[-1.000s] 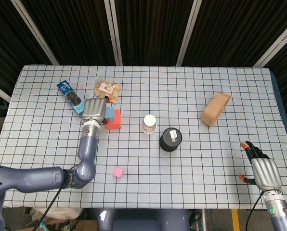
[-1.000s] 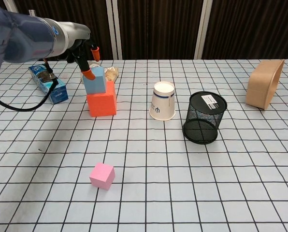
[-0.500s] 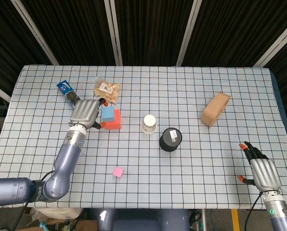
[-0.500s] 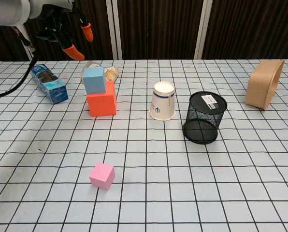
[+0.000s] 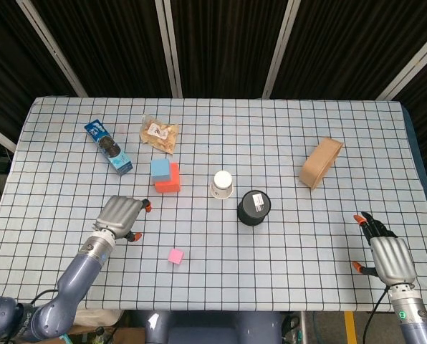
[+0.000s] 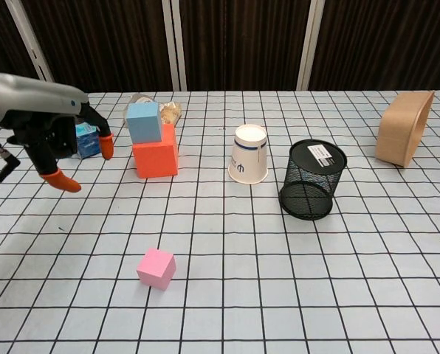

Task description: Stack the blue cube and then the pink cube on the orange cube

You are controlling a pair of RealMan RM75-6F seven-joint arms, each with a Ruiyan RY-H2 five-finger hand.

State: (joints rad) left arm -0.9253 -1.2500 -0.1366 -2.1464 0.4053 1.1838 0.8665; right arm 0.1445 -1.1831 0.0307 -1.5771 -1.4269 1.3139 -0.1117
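Observation:
The blue cube [image 5: 160, 168] [image 6: 144, 122] sits on the orange cube [image 5: 170, 183] [image 6: 155, 158], toward its left rear part. The pink cube [image 5: 175, 256] [image 6: 156, 268] lies alone near the front edge of the table. My left hand [image 5: 121, 215] [image 6: 57, 142] hovers open, with orange-tipped fingers spread, left of the stack and behind-left of the pink cube, holding nothing. My right hand [image 5: 390, 256] is open low at the front right corner, far from all cubes; the chest view does not show it.
A white paper cup [image 6: 248, 153] stands upside down right of the stack, with a black mesh cup [image 6: 311, 179] beside it. A tan container [image 6: 402, 136] lies at the right. A blue packet [image 5: 109, 147] and a snack bag [image 5: 159, 134] lie behind the stack.
My left hand let go of the blue cube, which stays on the orange cube, and drew back toward the front left of the table. The right hand barely moved.

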